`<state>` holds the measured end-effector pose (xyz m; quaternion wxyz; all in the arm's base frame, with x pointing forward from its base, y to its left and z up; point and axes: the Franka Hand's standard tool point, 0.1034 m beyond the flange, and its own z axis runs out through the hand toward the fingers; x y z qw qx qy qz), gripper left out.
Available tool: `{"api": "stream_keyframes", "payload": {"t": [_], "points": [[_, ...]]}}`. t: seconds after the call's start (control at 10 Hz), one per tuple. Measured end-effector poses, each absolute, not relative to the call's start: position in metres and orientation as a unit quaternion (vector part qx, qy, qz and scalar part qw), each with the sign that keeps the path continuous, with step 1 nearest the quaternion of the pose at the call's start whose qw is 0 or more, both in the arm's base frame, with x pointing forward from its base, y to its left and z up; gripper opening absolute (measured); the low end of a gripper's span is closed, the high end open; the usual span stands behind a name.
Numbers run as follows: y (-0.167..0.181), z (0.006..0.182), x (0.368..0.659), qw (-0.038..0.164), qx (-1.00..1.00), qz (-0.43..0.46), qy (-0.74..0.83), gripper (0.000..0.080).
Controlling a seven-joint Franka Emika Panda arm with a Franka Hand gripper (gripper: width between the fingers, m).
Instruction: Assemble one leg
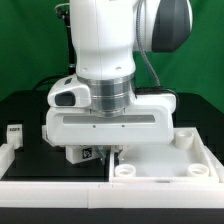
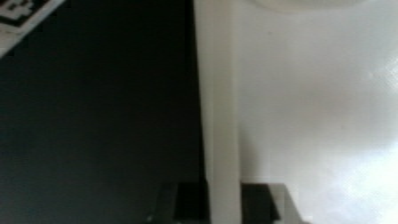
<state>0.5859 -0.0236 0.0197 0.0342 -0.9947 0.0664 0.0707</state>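
Note:
My gripper (image 1: pixel 101 153) is low over the black table, at the edge of the large flat white panel (image 1: pixel 170 165) that faces the exterior view's left. In the wrist view the panel's raised rim (image 2: pixel 217 110) runs straight between my two dark fingers (image 2: pixel 183 206), and both pads lie against it, so the gripper (image 2: pixel 221 202) is shut on the rim. One leg (image 1: pixel 14 133), a small white post with a tag, stands at the exterior view's far left, well apart from the gripper. Another white tagged leg lies on the table just beside the gripper.
A round socket (image 1: pixel 124 171) sits in the panel's near corner and another (image 1: pixel 186 141) farther back. A white border strip (image 1: pixel 50 188) runs along the table's front. A white tagged piece (image 2: pixel 15 12) shows at the corner of the wrist view.

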Motion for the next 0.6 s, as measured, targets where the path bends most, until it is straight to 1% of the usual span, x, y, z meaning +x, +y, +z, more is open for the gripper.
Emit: {"api": "stream_keyframes", "payload": {"t": [0.1,0.2,0.6], "points": [[-0.0217,0.0174,0.5900,0.026,-0.996,0.058,0.058,0.0054],[-0.0214,0.0143,0.5906,0.023,-0.997,0.047,0.056,0.0056],[-0.0215,0.0092,0.5906,0.018,-0.998,0.019,0.059,0.0058]]}}
